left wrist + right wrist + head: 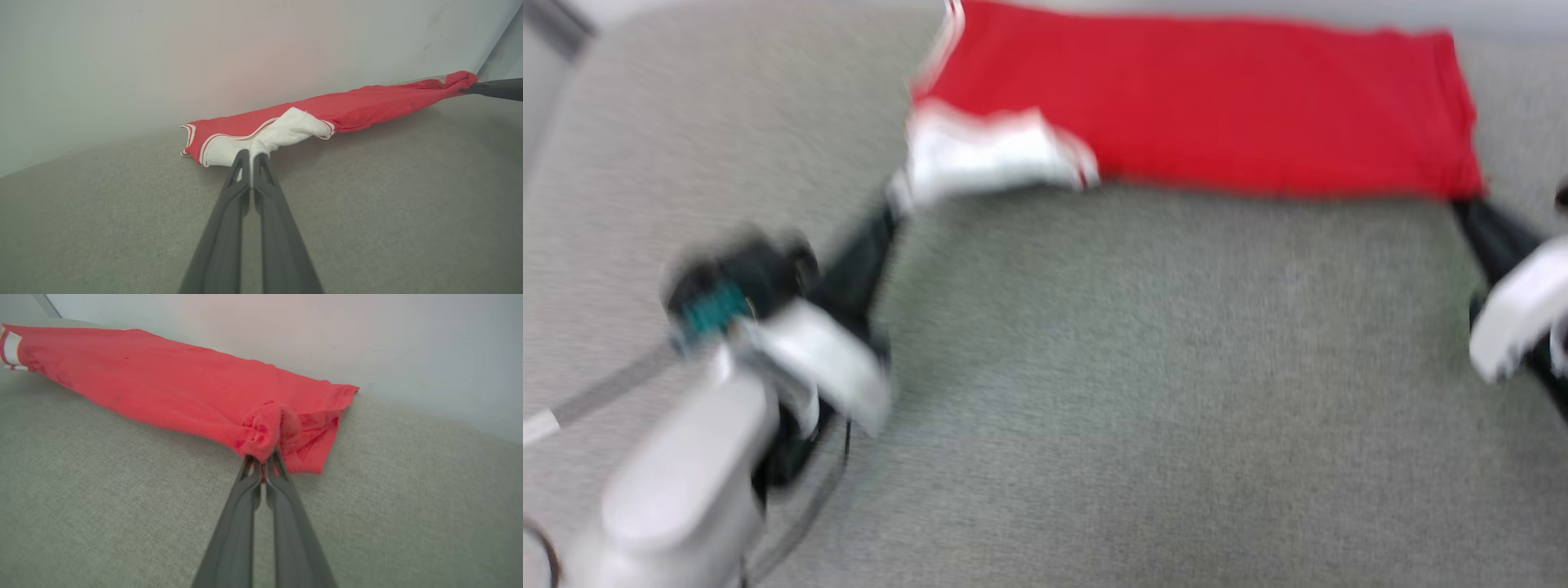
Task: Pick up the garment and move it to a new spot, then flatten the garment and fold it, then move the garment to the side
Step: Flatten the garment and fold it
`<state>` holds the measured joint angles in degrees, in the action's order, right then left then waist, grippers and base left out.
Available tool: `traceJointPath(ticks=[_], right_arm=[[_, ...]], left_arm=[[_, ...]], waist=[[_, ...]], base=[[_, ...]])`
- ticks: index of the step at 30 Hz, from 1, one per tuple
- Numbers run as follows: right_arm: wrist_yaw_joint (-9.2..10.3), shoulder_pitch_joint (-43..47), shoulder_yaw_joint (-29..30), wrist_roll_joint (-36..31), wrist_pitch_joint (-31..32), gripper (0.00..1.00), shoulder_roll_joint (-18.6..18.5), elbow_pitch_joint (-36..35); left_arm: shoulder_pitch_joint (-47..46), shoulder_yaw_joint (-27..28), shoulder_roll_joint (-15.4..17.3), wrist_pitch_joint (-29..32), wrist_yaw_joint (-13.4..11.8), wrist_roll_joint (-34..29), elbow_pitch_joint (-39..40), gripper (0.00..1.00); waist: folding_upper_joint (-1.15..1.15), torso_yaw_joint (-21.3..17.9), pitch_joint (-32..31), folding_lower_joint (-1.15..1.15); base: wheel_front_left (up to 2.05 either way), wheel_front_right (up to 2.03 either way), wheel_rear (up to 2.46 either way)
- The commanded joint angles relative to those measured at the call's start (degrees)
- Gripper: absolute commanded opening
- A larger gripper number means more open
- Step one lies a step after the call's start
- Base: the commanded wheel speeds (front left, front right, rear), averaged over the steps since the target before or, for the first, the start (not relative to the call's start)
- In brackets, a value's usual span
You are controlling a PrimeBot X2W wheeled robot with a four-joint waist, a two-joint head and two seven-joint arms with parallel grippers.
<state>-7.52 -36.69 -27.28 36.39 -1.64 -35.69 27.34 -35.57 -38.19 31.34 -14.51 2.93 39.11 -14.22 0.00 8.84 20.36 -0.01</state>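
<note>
The garment (1209,106) is a red shirt with a white sleeve, stretched as a long band across the far part of the grey fabric surface (1143,392). My left gripper (894,200) is shut on the white sleeve at the band's left end; in the left wrist view the left gripper (251,157) pinches the white sleeve of the garment (359,108). My right gripper (1462,204) is shut on the red corner at the right end; the right wrist view has the right gripper (263,459) clamping a bunched red fold of the garment (163,388). The head view is blurred.
A pale wall (245,53) rises directly behind the garment. The grey surface (102,506) spreads wide toward me. A cable (596,392) runs along the surface at the left beside my left arm. The right gripper's dark fingers (496,89) enter the left wrist view's right edge.
</note>
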Motion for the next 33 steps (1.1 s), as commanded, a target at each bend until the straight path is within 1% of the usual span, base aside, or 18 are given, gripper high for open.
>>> traceJointPath(ticks=[1, 4, 7, 13, 15, 18, 20, 22, 24, 27, 31, 33], right_arm=[[0.06, 1.9, 0.2, 0.5, 0.2, 0.00, -0.9, -0.6], [0.05, 8.9, 0.3, 1.8, 1.3, 0.00, -1.9, -2.7], [0.05, 14.7, 0.9, 2.5, 2.6, 0.00, -2.4, -4.8], [0.05, 27.2, 5.1, 4.6, 3.3, 0.00, -2.8, -9.3], [0.05, 31.3, 6.5, 5.4, 4.1, 0.00, -2.7, -11.5], [0.05, 37.1, 7.9, 5.0, 5.8, 0.00, -3.1, -15.6], [0.06, 40.8, 9.8, 5.1, 6.7, 0.00, -3.0, -18.0], [0.05, 44.6, 11.6, 5.7, 7.8, 0.00, -2.4, -20.6], [0.05, 48.2, 14.1, 6.3, 9.4, 0.00, -1.7, -22.5], [0.05, 51.8, 17.1, 6.7, 11.0, 0.00, -0.3, -26.3], [0.05, 53.7, 20.1, 6.9, 12.8, 0.00, 0.3, -30.1], [0.05, 53.5, 20.8, 6.3, 13.9, 0.00, 0.4, -31.4]], left_arm=[[2.1, -0.6, 0.6, 0.4, -0.2, 0.2, 0.7, 0.00], [8.8, -2.5, 2.5, 2.4, -0.7, 1.4, 3.6, 0.00], [14.6, -3.4, 4.6, 3.8, -1.7, 2.7, 7.3, 0.00], [23.7, -4.6, 8.8, 5.6, -4.4, 4.7, 14.4, 0.00], [26.8, -5.1, 10.1, 6.4, -4.6, 6.1, 17.3, 0.00], [31.2, -5.2, 12.6, 7.2, -5.9, 8.0, 20.4, 0.00], [34.2, -5.7, 13.7, 7.5, -6.4, 8.9, 22.1, 0.00], [36.5, -6.7, 15.1, 8.0, -6.2, 9.4, 24.0, 0.00], [38.1, -7.4, 16.6, 8.8, -5.6, 9.9, 25.4, 0.00], [38.6, -7.4, 18.4, 9.2, -5.6, 9.3, 26.6, 0.00], [36.7, -6.1, 18.8, 8.5, -6.0, 8.9, 28.2, 0.00], [35.6, -5.7, 18.9, 8.1, -5.5, 8.3, 29.0, 0.00]], waist=[[0.00, 2.3, -4.5, 0.01], [0.00, 3.0, -7.3, 0.01], [0.00, 3.2, -9.7, 0.01], [0.00, 4.2, -14.2, 0.01], [0.00, 4.0, -15.3, 0.01], [0.00, 3.6, -16.1, 0.01], [0.00, 3.3, -16.5, 0.01], [0.00, 3.1, -16.7, 0.01], [0.00, 3.1, -16.7, 0.01], [0.00, 2.9, -16.8, 0.01], [0.00, 2.3, -16.5, 0.01], [0.00, 2.0, -16.2, 0.01]], base=[[0.00, 0.00, 0.00], [0.00, 0.00, 0.00], [0.00, 0.00, 0.00], [0.00, 0.00, 0.00], [0.00, 0.00, 0.00], [0.00, 0.00, 0.00], [0.00, 0.00, 0.00], [0.00, 0.00, 0.00], [0.00, 0.00, 0.00], [0.00, 0.00, 0.00], [0.00, 0.00, 0.00], [0.00, 0.00, 0.00]])
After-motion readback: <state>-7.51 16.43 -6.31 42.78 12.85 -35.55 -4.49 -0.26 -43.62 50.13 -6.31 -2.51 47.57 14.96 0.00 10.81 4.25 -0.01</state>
